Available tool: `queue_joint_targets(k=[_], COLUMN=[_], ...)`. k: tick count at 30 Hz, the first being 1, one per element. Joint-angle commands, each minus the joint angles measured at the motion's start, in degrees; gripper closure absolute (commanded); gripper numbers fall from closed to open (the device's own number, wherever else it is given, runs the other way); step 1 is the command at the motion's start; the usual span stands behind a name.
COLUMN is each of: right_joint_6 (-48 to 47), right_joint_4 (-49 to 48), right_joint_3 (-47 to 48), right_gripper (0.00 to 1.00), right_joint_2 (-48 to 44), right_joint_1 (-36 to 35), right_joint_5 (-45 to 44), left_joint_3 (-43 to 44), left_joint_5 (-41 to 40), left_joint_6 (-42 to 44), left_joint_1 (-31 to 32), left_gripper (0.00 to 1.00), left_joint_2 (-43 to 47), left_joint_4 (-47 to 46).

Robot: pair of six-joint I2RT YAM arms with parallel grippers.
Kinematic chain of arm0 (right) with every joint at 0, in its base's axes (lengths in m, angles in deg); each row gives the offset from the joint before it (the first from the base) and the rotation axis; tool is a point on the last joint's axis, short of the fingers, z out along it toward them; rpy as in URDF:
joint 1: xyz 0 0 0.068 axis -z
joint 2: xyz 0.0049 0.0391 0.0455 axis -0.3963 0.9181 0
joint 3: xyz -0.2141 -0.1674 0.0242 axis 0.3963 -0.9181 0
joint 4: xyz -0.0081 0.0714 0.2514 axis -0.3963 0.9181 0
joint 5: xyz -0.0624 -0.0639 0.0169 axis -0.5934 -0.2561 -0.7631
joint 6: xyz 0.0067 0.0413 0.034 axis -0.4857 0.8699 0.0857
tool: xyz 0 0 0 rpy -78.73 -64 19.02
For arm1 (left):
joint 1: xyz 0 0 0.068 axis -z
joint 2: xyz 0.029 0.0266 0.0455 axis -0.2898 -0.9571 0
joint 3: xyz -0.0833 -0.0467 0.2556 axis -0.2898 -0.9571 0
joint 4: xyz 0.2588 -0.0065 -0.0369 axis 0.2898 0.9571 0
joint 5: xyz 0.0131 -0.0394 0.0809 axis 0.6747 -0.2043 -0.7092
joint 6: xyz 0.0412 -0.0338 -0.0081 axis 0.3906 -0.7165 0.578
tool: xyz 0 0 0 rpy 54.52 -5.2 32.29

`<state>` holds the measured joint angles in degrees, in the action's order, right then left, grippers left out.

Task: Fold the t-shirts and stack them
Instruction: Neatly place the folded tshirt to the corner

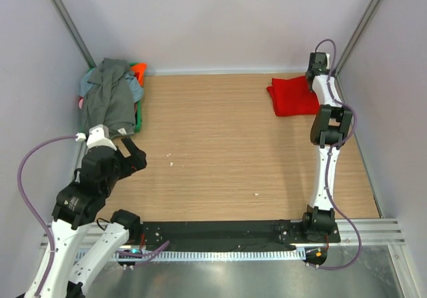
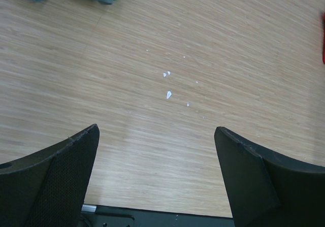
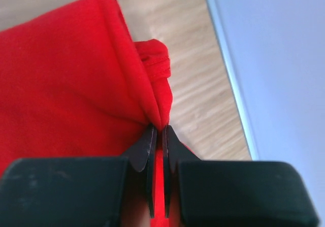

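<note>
**Pile of t-shirts** (image 1: 110,98): Far left corner of the tabletop (image 1: 220,131). It is loose and unfolded. A dark grey shirt (image 1: 112,95) is draped over the top. Orange (image 1: 139,69), light blue (image 1: 135,88) and pink (image 1: 81,102) cloth shows at its edges, with the rim of a green basket.

**Left gripper** (image 1: 133,150): By the left edge of the tabletop, on the near side of the pile and apart from it. The jaws are spread wide with nothing in them. The left wrist view shows only bare wood between the two black fingers (image 2: 61,161). The grey shirt's hem lies well ahead, at the upper left of that view.

**White specks** (image 2: 168,94): A few crumbs are scattered on the wood ahead of the left gripper, toward the middle of the tabletop.

**Black base strip** (image 1: 220,231): Runs along the near edge between the two arm bases.

**Red t-shirt** (image 1: 292,97): Far right corner of the tabletop, folded into a compact block and lying flat, well apart from the pile.

**Right gripper** (image 3: 158,130): The arm is stretched along the right edge to the far right corner. The jaws are pressed nearly together, pinching a fold at the red t-shirt's far right corner. The cloth gathers into the fingertips, and red shows in the slit between them. The bulk of the shirt spreads to the left of the claw. To its right are bare wood and then the wall (image 3: 284,59).
</note>
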<state>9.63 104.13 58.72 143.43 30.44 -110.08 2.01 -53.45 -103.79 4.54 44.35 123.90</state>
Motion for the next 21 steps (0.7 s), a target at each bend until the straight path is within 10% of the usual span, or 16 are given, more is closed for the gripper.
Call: queue_joint_targets(k=[1,14,17,21], right_joint_6=[-5.37,-14.95,-15.48,-15.40], right_joint_4=[-10.64,-29.45,-31.74,-33.77], right_joint_3=[3.06,4.55,4.11,5.17], right_gripper=[0.94,0.89,0.33,0.13], right_joint_2=[0.20,6.27,6.53,6.54], right_joint_1=[-0.68,1.17,1.26,1.26], right_joint_5=[-3.05,-17.12,-17.38,-23.01], left_joint_3=[0.04,0.22,0.30,0.22], left_joint_5=[-0.81,-1.16,-0.99,-0.99], left_joint_6=[-0.12,-0.30,-0.21,-0.29], left_joint_1=[-1.34,-3.46,-3.72,-3.90], left_gripper=[0.04,0.05,0.04,0.05], left_joint_2=[-1.29,-2.44,-2.88,-3.32], left_joint_4=[-0.83,-0.48,-0.48,-0.48])
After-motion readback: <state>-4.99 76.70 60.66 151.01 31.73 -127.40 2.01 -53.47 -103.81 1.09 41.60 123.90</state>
